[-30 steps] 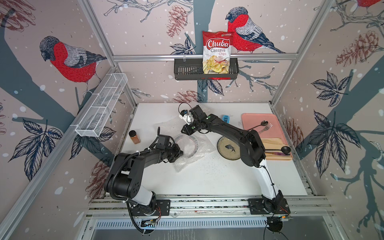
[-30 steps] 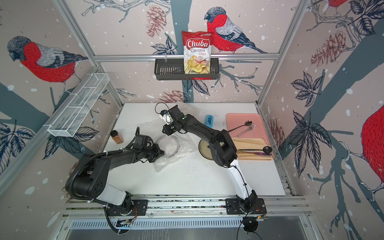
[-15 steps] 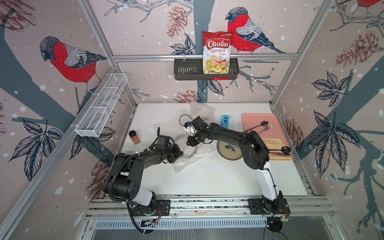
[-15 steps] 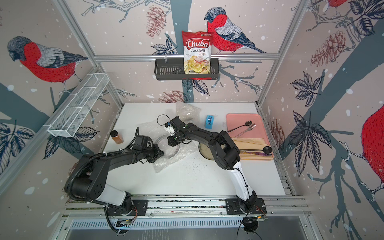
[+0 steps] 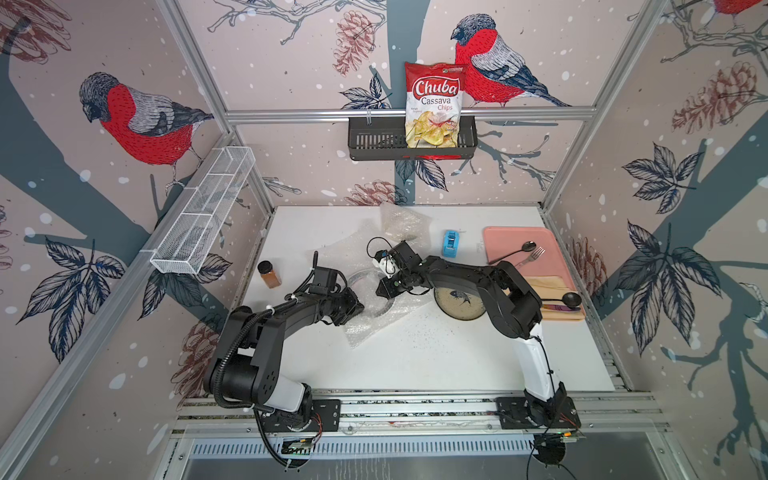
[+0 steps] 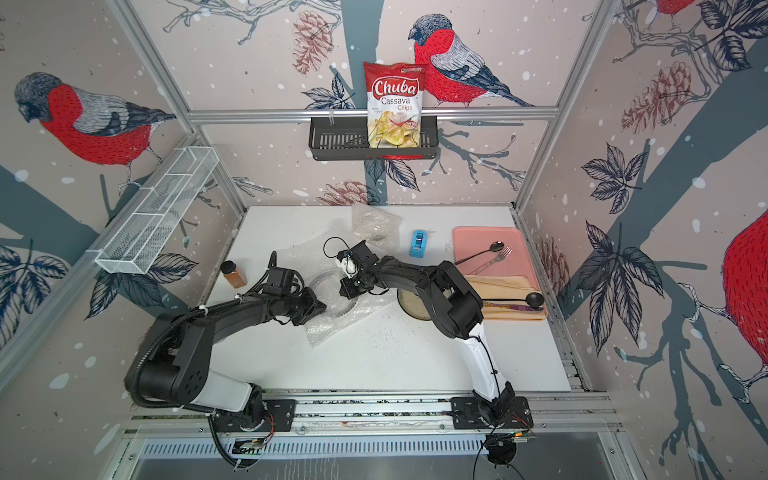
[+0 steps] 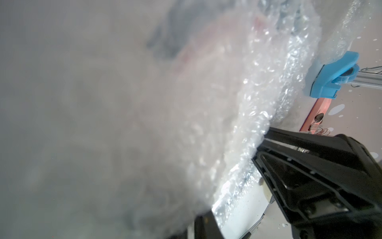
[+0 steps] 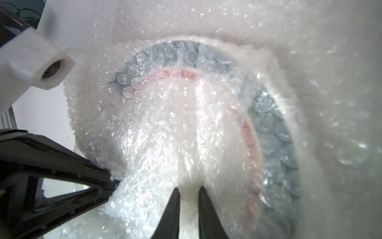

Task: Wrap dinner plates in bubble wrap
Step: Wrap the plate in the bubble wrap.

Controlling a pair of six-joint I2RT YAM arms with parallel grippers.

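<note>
Left wrist view: wrap [image 7: 144,124] against lens, mostly blur. Plate [image 8: 275,144] under wrap: pattern unreadable. Fish plate [image 5: 457,307] part hidden behind right arm [image 5: 494,282].

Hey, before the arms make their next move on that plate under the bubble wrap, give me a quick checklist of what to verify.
1. The right gripper pinches the bubble wrap: not ok, part open.
2. The left gripper grips the wrap: cannot tell.
3. The plate lies under the wrap: ok.
4. The wrap covers that plate all round: cannot tell.
5. The fish plate is wrapped: not ok, bare.
6. The tape dispenser is free of both arms: ok.
</note>
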